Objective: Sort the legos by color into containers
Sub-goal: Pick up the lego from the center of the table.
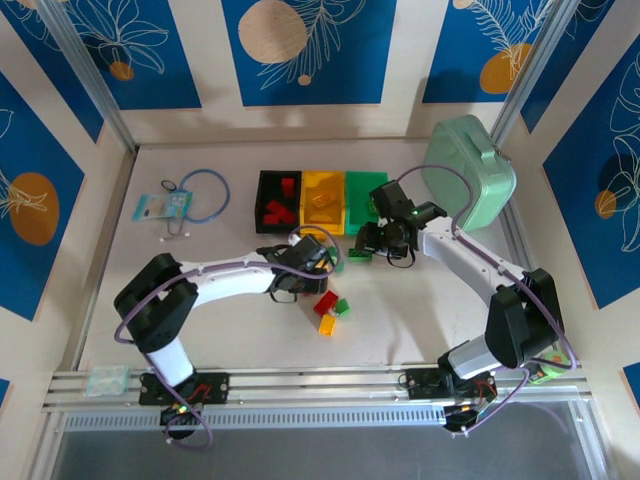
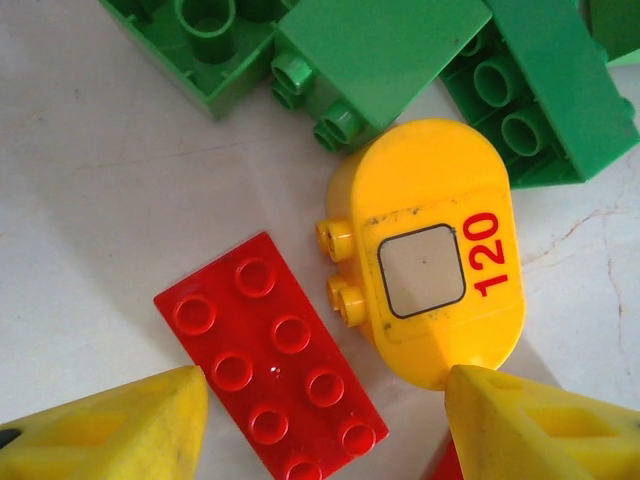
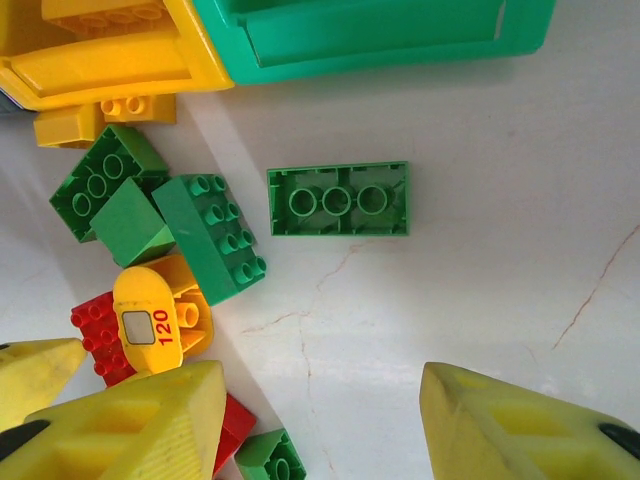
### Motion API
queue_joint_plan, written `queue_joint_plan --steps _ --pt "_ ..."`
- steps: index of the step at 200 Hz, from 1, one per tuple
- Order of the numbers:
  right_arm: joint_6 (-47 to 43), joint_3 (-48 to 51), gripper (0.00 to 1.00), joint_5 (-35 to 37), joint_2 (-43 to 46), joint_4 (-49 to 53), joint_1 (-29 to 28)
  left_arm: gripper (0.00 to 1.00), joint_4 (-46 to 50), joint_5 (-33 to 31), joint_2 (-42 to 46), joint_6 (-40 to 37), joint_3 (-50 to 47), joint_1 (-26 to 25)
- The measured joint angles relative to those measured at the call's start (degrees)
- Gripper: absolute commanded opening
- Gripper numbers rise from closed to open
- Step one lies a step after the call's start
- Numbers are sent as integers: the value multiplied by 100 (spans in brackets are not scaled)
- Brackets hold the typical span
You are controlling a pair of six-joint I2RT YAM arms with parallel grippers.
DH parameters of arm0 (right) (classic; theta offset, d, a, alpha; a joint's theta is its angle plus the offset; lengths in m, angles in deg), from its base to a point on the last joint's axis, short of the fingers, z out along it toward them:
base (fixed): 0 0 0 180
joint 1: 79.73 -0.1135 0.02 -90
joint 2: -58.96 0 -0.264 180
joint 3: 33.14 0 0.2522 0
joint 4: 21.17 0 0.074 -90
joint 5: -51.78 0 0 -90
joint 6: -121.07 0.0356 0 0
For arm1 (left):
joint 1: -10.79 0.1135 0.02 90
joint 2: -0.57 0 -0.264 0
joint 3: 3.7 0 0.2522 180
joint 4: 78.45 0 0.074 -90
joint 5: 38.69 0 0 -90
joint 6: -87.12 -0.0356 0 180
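Three joined bins stand in a row on the surface: the yellow bin in the middle, the black bin touching its left side, the green bin touching its right side. The black bin holds red bricks, and the yellow bin holds yellow-orange pieces. What lies in the green bin I cannot tell. Loose legos lie on the near side of the yellow bin, some just beside its front wall, a small cluster further toward the arm bases

The left arm bends at the elbow and stretches its forearm toward the near side of the yellow bin, wrist turned down. The left tool has its fingers spread, pinching nothing, over a flat red brick just beside a rounded yellow piece marked 120, with green bricks beyond. The right arm reaches in from the right of the yellow bin, its wrist near the green bin's front. The right tool is spread too and empty, above bare surface, with an upturned green brick beyond its fingertips, near the green bin's corner
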Motion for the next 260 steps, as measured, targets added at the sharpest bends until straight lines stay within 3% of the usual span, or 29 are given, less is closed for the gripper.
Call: queue_joint_plan --steps 94,157,260 --pt "129 267 55 -76 358 -68 -2 63 37 -66 -70 153 63 -26" --pt "149 271 55 -52 911 -33 -2 64 -125 -170 197 262 -470 -50" --pt "170 507 55 -50 1001 -11 42 64 17 -254 -133 249 -59 -63"
